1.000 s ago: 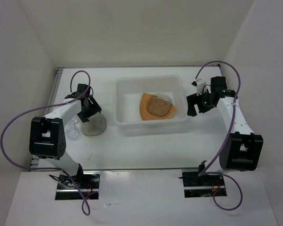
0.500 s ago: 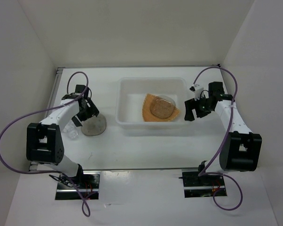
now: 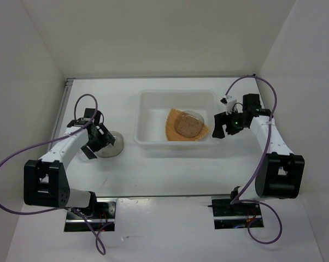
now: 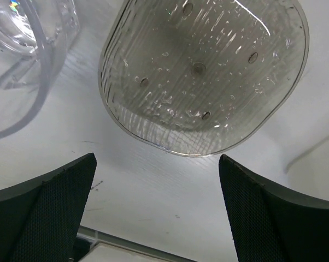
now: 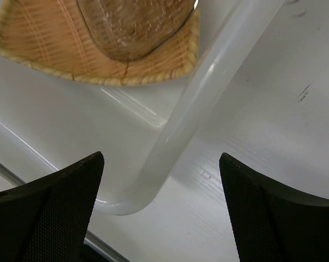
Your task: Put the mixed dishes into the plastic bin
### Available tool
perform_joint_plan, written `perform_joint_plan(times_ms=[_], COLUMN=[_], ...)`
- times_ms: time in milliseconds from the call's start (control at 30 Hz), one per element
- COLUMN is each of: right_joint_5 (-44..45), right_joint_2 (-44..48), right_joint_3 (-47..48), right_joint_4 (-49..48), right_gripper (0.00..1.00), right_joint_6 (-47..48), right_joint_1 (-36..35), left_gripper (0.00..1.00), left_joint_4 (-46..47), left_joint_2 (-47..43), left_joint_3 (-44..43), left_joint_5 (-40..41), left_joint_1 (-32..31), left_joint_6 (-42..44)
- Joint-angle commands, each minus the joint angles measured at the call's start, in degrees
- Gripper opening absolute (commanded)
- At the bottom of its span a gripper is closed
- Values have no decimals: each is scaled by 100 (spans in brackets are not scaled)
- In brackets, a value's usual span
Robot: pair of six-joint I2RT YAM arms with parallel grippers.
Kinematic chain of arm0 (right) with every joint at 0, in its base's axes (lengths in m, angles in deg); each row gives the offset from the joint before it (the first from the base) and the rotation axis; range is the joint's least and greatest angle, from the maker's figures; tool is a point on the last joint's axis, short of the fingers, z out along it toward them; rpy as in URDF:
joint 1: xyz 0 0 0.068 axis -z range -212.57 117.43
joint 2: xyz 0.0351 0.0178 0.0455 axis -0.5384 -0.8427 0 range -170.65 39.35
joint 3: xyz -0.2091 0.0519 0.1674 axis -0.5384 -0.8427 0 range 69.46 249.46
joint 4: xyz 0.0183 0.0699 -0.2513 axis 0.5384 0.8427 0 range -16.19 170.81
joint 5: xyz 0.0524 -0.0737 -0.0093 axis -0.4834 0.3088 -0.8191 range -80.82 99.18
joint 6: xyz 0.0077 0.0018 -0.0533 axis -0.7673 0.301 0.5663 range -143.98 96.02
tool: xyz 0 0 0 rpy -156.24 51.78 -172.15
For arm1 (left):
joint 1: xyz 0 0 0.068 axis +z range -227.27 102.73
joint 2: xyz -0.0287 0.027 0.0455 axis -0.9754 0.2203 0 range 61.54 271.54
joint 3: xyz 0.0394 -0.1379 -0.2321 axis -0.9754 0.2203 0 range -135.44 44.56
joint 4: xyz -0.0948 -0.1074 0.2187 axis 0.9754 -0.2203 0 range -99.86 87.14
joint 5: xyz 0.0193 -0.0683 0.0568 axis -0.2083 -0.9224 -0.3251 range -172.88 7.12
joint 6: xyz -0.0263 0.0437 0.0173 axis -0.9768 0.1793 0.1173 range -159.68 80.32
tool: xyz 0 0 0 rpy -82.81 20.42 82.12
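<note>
Retreated since earlier: my left hand (image 3: 97, 143), fingers apart and empty; pale-grey dish (image 4: 203, 76) lies just ahead of it, left of the plastic bin (image 3: 175, 144).

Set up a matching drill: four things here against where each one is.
Things: 1 tan-orange plate; 2 grey dish in the left wrist view; 3 clear cup; 4 right claw.
Places: A over the plastic bin rim; B inside the bin; C on the table, just ahead of the left claw; D cut off at the left wrist view's top-left corner.
Pairs: 1-B, 2-C, 3-D, 4-A.
</note>
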Motion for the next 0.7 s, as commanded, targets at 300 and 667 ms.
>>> perform_joint_plan(times_ms=[300,667], right_joint_5=[-444,-224], right_joint_2=[35,149], right_joint_3=[1016,1130], right_joint_4=[4,127], right_gripper=[91,91], right_joint_6=[-166,-52], right_joint_1=[39,39], left_gripper=[96,86], left_joint_4=[577,798], left_joint_2=[-6,609], left_joint_3=[599,608], left_joint_5=[-269,285], left_joint_1=[-229,-343], left_joint_6=[-855,-1005])
